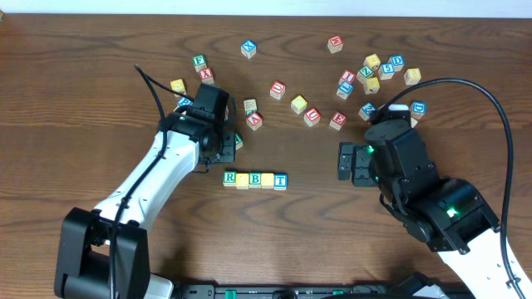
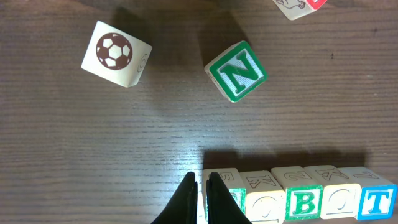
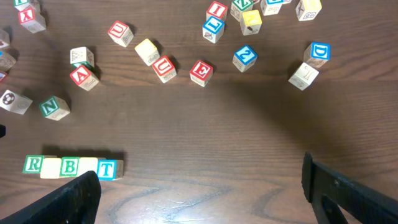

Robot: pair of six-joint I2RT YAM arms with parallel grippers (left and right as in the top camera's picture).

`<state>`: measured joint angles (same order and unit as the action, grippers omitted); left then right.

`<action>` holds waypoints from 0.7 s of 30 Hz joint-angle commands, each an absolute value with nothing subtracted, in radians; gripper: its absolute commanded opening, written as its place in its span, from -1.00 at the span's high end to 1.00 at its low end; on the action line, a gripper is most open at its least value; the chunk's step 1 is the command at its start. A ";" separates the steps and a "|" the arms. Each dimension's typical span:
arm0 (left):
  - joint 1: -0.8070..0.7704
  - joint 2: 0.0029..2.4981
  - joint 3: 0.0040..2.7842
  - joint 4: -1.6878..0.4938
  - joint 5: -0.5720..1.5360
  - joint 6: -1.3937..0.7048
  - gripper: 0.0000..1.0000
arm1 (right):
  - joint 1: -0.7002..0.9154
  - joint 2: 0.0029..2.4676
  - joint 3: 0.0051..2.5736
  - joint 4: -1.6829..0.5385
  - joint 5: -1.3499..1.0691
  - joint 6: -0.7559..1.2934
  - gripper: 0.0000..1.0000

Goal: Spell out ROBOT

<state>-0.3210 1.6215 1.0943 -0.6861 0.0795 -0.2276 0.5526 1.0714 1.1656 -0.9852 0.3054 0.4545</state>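
while the block row (image 1: 255, 179) lies on the surface (image 1: 291, 228), the left claw (image 2: 201, 180) is seen clenched on nothing by its r end. the right claw (image 3: 200, 173) is held released.

Dark brown wood-grain table (image 1: 75, 50), softly and evenly lit

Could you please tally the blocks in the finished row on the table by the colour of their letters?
Green letters, R block and B block: 2
Pale letters, first O block and second O block: 2
Blue letter, T block: 1
Total: 5
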 commanded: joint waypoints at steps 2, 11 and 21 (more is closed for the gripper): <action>-0.320 1.634 1.045 -0.656 0.068 -0.211 0.85 | 0.549 1.068 1.162 -0.988 0.307 0.448 -0.99; -0.321 1.634 0.965 -0.583 0.068 -0.211 0.85 | 0.549 1.068 1.162 -0.988 0.307 0.448 -0.99; -0.349 1.640 0.953 -0.563 0.072 -0.211 0.85 | 0.549 1.068 1.162 -0.988 0.307 0.448 -0.99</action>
<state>-0.3294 1.6222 0.9691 -0.5697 0.0792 -0.2276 0.5526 1.0714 1.1656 -0.9855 0.3031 0.4545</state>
